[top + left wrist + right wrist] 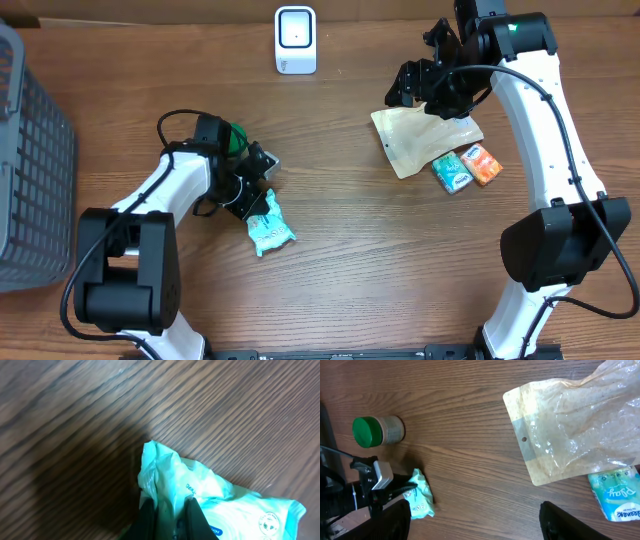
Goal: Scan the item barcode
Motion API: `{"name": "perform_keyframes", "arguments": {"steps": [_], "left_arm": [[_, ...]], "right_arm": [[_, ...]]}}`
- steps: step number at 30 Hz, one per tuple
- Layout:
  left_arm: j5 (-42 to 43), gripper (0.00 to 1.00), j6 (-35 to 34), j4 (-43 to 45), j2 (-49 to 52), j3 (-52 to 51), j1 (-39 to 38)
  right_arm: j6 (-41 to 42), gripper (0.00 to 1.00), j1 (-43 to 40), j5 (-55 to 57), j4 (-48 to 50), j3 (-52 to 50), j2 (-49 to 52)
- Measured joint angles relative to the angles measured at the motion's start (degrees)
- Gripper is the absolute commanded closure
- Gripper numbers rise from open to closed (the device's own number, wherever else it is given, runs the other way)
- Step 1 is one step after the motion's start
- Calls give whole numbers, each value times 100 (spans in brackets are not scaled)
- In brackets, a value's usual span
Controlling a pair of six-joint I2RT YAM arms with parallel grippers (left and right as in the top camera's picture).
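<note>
Teal packet: left of the middle of the surface, nearer the near edge than anything else loose. One crimped end is caught in the left gripper and the other end points toward the near edge. Whether it rests on the wood or is lifted cannot be told.
Left gripper: its jaws are closed on the packet's crumpled upper end. The left wrist view shows a dark finger on each side of the fold.
Green-lidded jar: just beyond the left gripper, partly hidden by the arm. It stands upright.
Small teal pack: in the right half of the surface, touching the orange pack on its right.
Clear-fronted kraft pouch: flat, just beyond the two small packs, its near corner overlapping the teal one.
Right gripper: above the pouch's far end, jaws spread wide with nothing between them.
Grey mesh basket: along the left edge.
White barcode scanner: upright at the far edge, near its middle, well apart from the packet.
</note>
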Motion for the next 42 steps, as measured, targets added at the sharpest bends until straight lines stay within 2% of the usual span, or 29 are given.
{"name": "perform_keyframes", "arguments": {"steps": [2,3,5,8,10,14,17,22,25,26,30,34,36,38,42], "left_arm": [[157,96,-304,-15,55,50,-2],[343,96,-1014,-4,181,238,-4],[505,96,-1705,-4,236,417,-20],[1141,96,-3797,669,264,979,-39],[1394,96,-4776,1025,264,1082,-37],[1648,96,-6006,1207,264,1084,-39],[1779,96,-6467,1237,264,1084,-37],[1751,95,-6546,1257,264,1084,-39],[1364,83,-6194,1488,264,1082,-39],[1228,75,-6065,1615,264,1082,-39],[699,67,-5490,1744,264,1104,-142],[435,64,-4946,1276,264,1427,-251],[201,59,-4618,833,264,1784,-267],[-149,48,-4249,494,264,2157,-264],[-551,38,-3755,420,264,2352,-264]], "right_arm": [[0,20,0,2,2,0,0],[2,18,0,2,2,0,0],[17,15,0,2,2,0,0],[243,15,0,-9,44,-28,0],[393,15,0,-122,197,-203,0],[498,17,0,-621,811,-1051,4],[503,18,0,-1119,1360,-1668,15],[457,18,0,-1528,1698,-2118,24],[393,18,0,-1565,1744,-2118,24],[367,18,0,-1552,1744,-2118,24],[319,18,0,-1495,1751,-2118,24],[302,17,0,-1469,1759,-2118,24],[299,17,0,-1462,1777,-2118,24],[302,17,0,-1449,1779,-2118,24],[299,16,0,-1410,1781,-2118,24]]}}
